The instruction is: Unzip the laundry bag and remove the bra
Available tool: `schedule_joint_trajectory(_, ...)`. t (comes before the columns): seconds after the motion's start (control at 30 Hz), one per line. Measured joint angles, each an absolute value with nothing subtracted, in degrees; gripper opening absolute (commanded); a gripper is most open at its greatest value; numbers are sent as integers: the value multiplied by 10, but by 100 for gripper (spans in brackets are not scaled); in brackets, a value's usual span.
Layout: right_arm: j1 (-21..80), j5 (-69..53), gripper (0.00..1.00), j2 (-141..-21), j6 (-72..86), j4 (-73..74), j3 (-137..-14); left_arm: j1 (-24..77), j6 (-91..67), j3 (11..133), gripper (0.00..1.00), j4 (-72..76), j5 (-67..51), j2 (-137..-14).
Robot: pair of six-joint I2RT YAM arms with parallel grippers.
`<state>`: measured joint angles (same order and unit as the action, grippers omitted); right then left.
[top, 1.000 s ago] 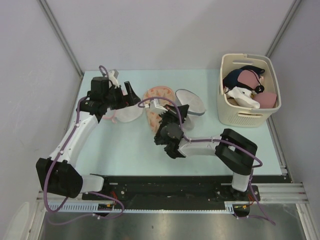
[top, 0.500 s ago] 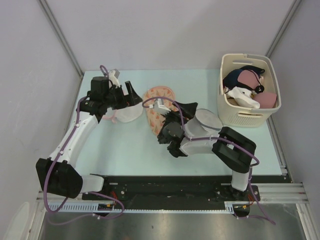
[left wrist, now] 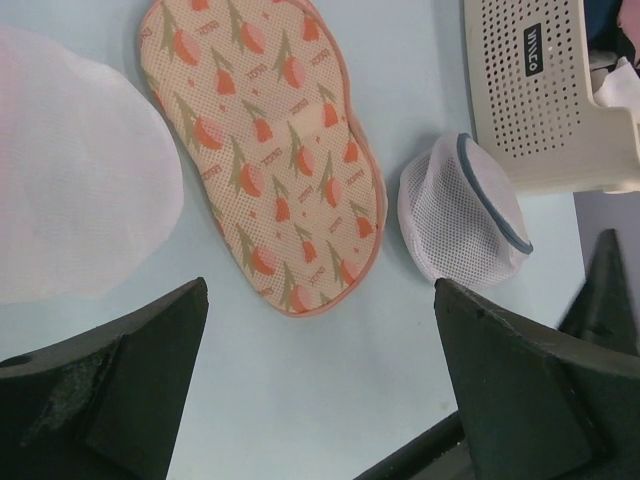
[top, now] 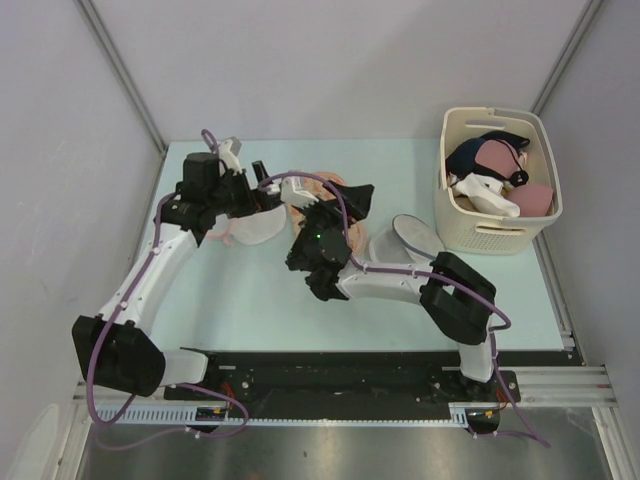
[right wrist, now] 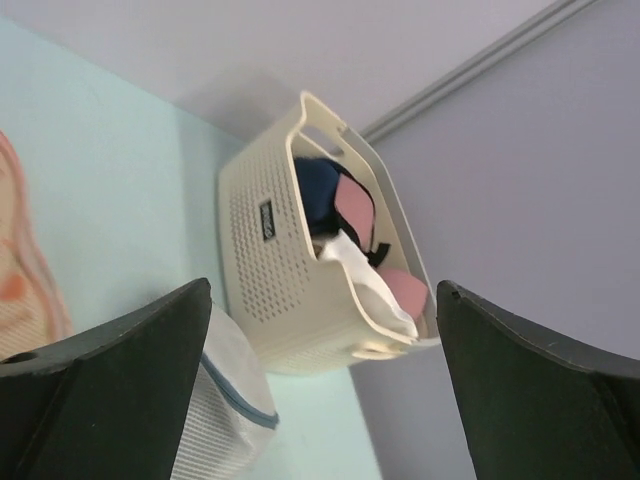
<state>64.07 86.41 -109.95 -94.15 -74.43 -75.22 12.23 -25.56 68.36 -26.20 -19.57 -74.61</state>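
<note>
Working with both pairs of jaws spread wide and pinching nothing, left gripper point(left wrist: 320, 300) and right gripper point(right wrist: 322, 290) alike, close together over the floral mesh piece point(left wrist: 265, 150). Judged to be the bra, though hard to tell from a printed pouch; flat on the table point(left wrist: 300, 400), outside the laundry bag point(left wrist: 465, 215), between it and a white rounded piece point(left wrist: 70, 180). As for the bag: slumped just beside the basket point(left wrist: 540, 110), blue-grey zipper rim showing. Could clash finger against finger, with two wrists crowding one small target; could sweep the bag aside with the right arm point(top: 385, 284), near it in the top view; could pinch the wrong piece. Counting: two arms, two grippers, one floral piece, one mesh bag, one white piece, one basket of navy, pink and white garments point(right wrist: 352, 215), too tangled to number.
</note>
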Motion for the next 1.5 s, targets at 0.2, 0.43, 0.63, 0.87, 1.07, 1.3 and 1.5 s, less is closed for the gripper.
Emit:
schedule_joint_trajectory(0.2, 671, 865, 98, -1125, -977, -742, -984, 122, -258, 692, 100, -259, -192, -741)
schedule_joint_trajectory(0.43, 688, 861, 100, -1169, -1071, -754, -1247, 122, -266, 692, 100, -258, -192, -740)
schedule_joint_trajectory(0.63, 692, 861, 100, -1223, -1118, -759, -1327, 122, -267, 692, 100, -254, -197, -740)
schedule_joint_trajectory(0.87, 717, 862, 98, -1201, -1087, -752, -1208, 122, -269, 695, 100, -253, -208, -740)
schedule_joint_trajectory(1.07, 753, 831, 95, -1049, -915, -738, -951, 122, -270, 695, 100, -249, -222, -740)
schedule_joint_trajectory(1.3, 703, 776, 100, -896, -731, -757, -813, 122, -270, 695, 100, -246, -243, -745)
schedule_joint_trajectory(1.5, 665, 757, 100, -908, -663, -761, -764, 122, -271, 695, 100, -244, -262, -758)
